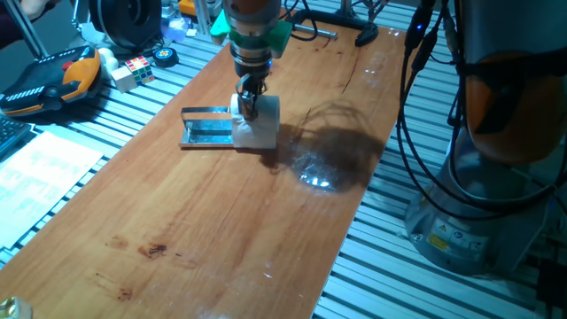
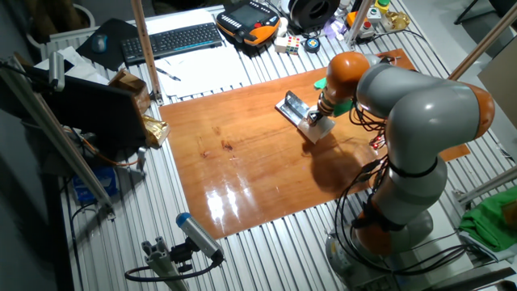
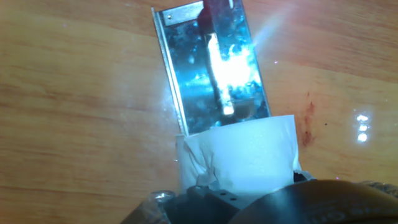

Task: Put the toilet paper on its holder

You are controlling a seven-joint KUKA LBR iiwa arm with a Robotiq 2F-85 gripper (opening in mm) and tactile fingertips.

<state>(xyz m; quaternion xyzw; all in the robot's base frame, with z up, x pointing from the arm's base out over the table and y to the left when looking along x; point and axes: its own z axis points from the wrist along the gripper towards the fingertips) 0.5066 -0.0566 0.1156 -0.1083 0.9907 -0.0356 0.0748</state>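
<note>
Hand view shows the toilet paper pinched in the gripper, its front edge touching the open end of the holder, whose bar runs straight ahead along the roll's path.

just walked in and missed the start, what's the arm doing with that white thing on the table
The arm's hand is gripping the toilet paper from above, right at one end of the shiny metal holder that lies on the wooden table. In the hand view the roll sits against the end of the holder's plate, with the bar running along the plate. Whether the bar has entered the roll's core cannot be told, so the roll does not look mounted yet.
</note>
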